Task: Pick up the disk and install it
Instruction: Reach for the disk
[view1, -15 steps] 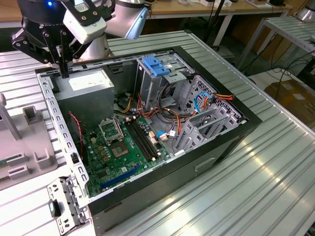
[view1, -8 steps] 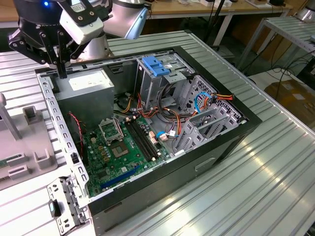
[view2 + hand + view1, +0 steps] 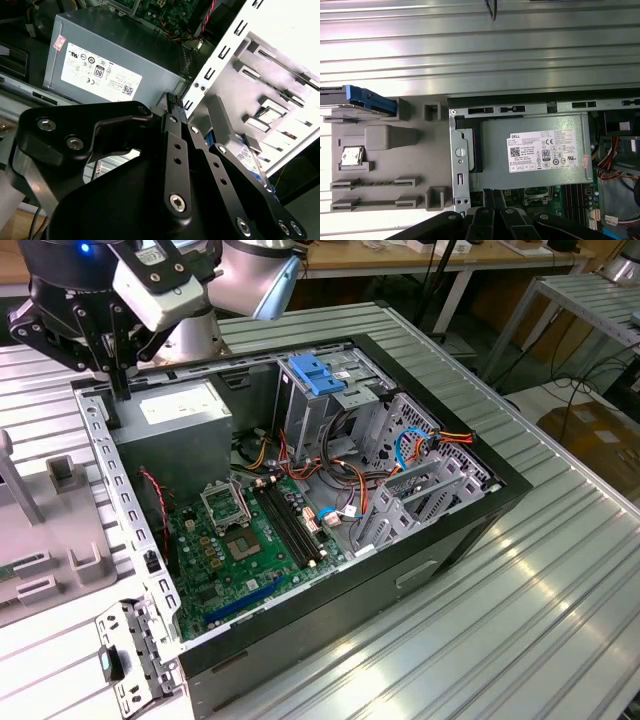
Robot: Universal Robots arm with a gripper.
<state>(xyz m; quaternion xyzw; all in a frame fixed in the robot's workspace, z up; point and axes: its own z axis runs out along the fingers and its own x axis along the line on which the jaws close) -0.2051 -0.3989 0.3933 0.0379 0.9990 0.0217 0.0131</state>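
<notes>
Over the power supply point(image 3: 175, 425), the fingers point(image 3: 172, 125) are hovering, seemingly pressed together and gripping nothing — the disk point(image 3: 367, 102) is standing on edge in the rack point(image 3: 385, 165) on the counter point(image 3: 470, 40), likely propped up for grasping.

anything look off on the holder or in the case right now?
Nothing stands out. The disk sits straight in its slot on the grey holder. The open case lies flat, cables inside loose but nothing visibly broken. The gripper hangs shut and empty by the power supply.
</notes>
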